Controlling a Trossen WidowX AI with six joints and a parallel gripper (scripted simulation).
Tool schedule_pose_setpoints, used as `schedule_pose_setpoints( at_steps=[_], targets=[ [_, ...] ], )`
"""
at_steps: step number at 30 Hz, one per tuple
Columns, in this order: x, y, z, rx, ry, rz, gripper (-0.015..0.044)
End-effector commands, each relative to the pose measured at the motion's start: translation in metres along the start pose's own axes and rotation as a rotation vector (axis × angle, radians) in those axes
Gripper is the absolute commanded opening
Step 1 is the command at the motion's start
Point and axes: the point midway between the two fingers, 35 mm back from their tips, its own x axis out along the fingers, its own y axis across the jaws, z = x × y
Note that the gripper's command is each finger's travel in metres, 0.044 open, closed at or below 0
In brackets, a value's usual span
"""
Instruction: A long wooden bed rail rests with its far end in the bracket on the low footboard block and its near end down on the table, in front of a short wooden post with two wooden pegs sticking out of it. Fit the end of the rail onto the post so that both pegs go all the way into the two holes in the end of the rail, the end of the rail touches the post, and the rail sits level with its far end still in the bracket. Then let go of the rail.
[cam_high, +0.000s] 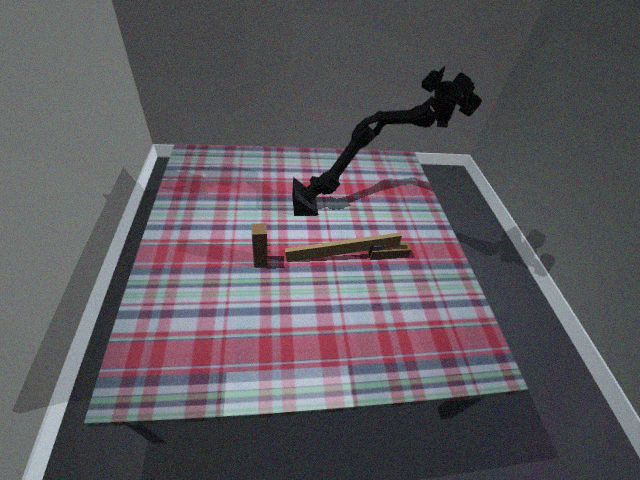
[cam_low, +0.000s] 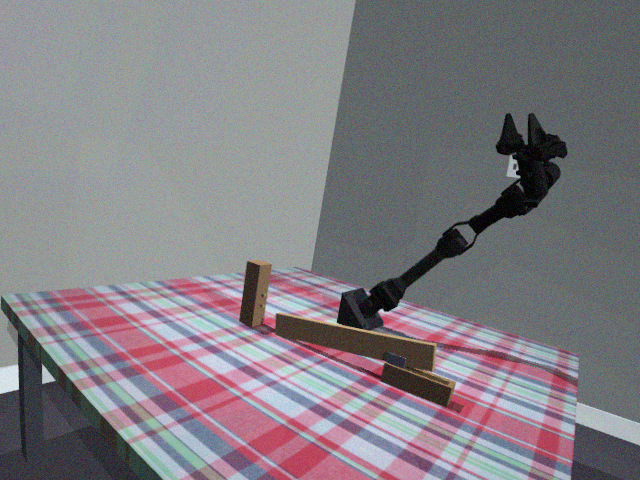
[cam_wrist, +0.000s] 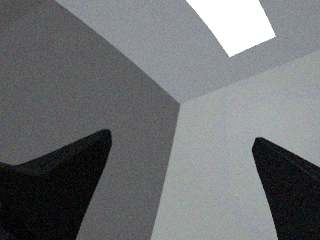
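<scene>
The wooden post (cam_high: 259, 246) (cam_low: 254, 295) stands upright, its two small pegs facing the rail. The long wooden rail (cam_high: 338, 248) (cam_low: 351, 335) slopes. Its near end is down on the table, a short gap from the post and below the pegs. Its other end is raised at the dark bracket (cam_low: 395, 359) on the low footboard block (cam_high: 392, 253) (cam_low: 416, 383). The holes in the rail's end cannot be made out. My gripper (cam_low: 520, 115) (cam_wrist: 182, 136) is open and empty, high above the table and far from the rail, its fingers pointing upward.
The arm's base (cam_high: 305, 202) (cam_low: 357, 310) stands on the table behind the rail, and the arm reaches up to the right. A plaid cloth pattern covers the table (cam_high: 289, 351) (cam_low: 206, 392). The wrist view shows only the gripper's fingers, walls, ceiling and a bright ceiling panel (cam_wrist: 240, 25).
</scene>
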Motion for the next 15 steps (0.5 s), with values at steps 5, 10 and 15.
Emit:
schedule_pose_setpoints(
  at_steps=[5,10,15],
  targets=[
    [0.019,0.084,-0.096,-0.564,0.043,0.218,0.044],
    [0.026,0.119,-0.176,-0.894,0.106,0.398,0.044],
    [0.025,0.136,-0.265,-1.187,0.192,0.612,0.044]
  ],
)
